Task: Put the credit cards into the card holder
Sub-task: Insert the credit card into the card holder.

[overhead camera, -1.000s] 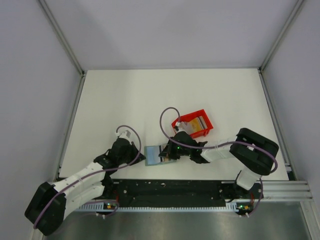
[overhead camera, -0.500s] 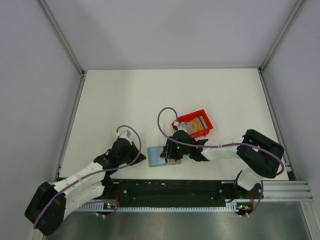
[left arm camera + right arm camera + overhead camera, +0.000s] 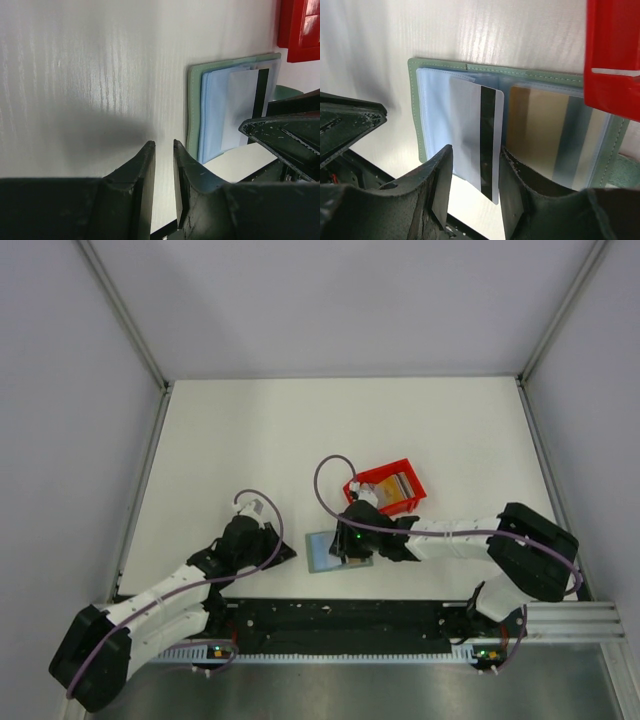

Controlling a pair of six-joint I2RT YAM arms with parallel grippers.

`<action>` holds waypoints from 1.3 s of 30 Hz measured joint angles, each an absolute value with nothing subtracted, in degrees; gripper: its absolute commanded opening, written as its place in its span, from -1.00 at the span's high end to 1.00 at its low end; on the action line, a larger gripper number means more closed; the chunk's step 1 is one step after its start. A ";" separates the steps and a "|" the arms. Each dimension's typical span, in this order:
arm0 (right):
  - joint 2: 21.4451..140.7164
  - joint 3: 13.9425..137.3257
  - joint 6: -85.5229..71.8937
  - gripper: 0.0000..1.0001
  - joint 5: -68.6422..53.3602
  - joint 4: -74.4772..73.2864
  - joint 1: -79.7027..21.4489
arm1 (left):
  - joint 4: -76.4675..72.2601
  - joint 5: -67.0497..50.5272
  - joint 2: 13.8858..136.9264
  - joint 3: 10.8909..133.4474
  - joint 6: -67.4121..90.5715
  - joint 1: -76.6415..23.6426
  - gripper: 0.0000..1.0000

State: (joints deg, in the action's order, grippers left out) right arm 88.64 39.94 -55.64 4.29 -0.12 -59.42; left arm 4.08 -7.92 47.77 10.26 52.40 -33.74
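Right gripper part open, empty. Left gripper barely open, empty. Thin white black-striped card sticks out of grey-green folding wallet; careless pull-back may knock it loose.

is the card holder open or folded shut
Open: the card holder lies spread flat, pale blue pockets facing up, a white card overhanging its edge.
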 measured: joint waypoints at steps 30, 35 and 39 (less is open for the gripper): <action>86.74 45.08 -52.16 -0.05 14.63 -13.76 -62.52 | -1.28 -11.70 49.82 10.07 52.29 -33.74 0.41; 87.02 45.06 -52.21 -0.03 12.05 -11.53 -62.52 | -4.16 -13.34 52.45 9.87 52.23 -33.78 0.34; 87.77 45.01 -52.40 -0.02 10.26 -9.63 -62.52 | -6.50 -14.46 54.37 9.28 52.42 -33.87 0.34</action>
